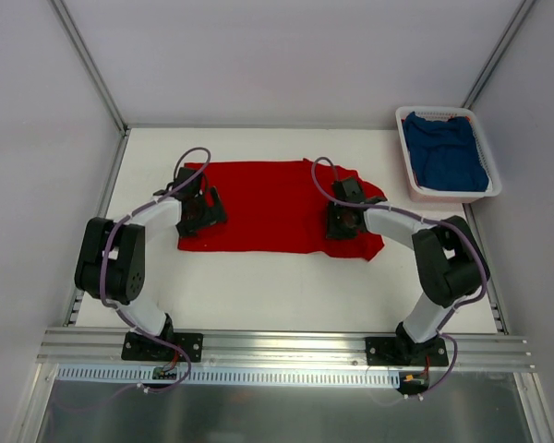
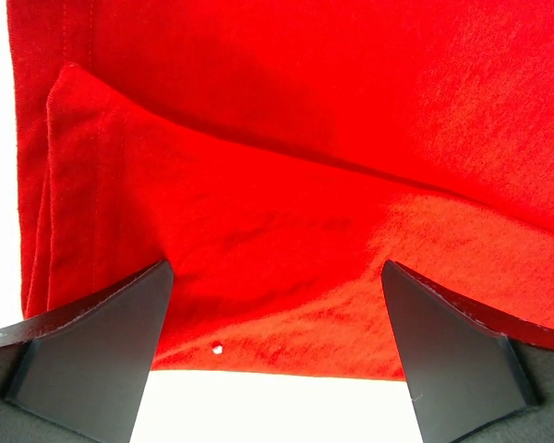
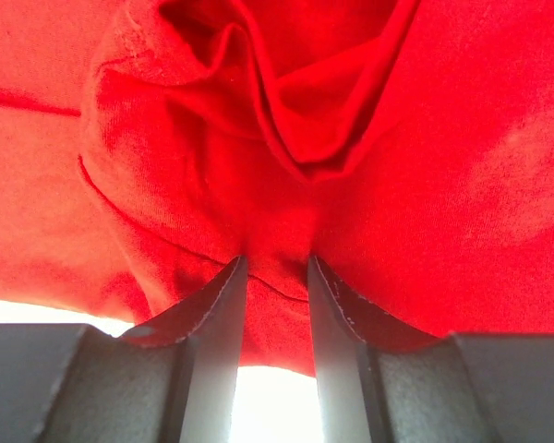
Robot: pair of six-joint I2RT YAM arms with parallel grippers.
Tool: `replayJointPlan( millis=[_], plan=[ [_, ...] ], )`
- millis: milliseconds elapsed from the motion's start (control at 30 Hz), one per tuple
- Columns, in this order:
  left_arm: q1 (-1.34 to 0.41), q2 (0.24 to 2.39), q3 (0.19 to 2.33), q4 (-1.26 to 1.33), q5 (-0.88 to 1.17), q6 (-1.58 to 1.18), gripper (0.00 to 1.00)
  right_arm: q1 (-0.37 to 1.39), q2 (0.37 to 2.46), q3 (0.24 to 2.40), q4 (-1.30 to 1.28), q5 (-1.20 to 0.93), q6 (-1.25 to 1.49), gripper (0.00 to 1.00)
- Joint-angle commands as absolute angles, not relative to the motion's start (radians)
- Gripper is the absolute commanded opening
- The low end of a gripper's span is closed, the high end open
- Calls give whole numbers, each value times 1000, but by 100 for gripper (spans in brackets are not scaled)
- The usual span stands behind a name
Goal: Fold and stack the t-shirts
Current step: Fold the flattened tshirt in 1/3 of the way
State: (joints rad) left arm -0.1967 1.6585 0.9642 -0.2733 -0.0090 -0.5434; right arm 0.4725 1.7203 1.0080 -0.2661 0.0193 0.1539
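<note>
The red t-shirt (image 1: pixel 268 208) lies spread flat across the middle of the table, one layer folded over at its left end (image 2: pixel 258 212). My left gripper (image 1: pixel 203 208) (image 2: pixel 277 268) hovers low over that left edge, jaws wide open and nothing between them. At the shirt's right end my right gripper (image 1: pixel 342 220) (image 3: pixel 277 260) has its jaws part open over the bunched red cloth (image 3: pixel 286 120), which puckers up just past the fingertips. The blue t-shirt (image 1: pixel 448 152) lies crumpled in the basket.
The white slatted basket (image 1: pixel 452 196) stands at the back right corner of the table, just right of the red shirt. White table surface (image 1: pixel 286 286) shows in front of the shirt, between the two arms. Grey walls enclose the table.
</note>
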Motion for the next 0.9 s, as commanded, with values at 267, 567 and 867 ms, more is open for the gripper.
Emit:
replayJointPlan(
  millis=[267, 567, 867],
  plan=[
    [-221, 1419, 782, -345, -23, -606, 99, 644, 1491, 827, -417, 130, 305, 36],
    [-229, 1261, 701, -413, -34, -614, 99, 732, 1280, 713, -531, 218, 380, 36],
    [-252, 1125, 635, -433, -49, -646, 99, 742, 1230, 713, -574, 250, 371, 36]
  ],
)
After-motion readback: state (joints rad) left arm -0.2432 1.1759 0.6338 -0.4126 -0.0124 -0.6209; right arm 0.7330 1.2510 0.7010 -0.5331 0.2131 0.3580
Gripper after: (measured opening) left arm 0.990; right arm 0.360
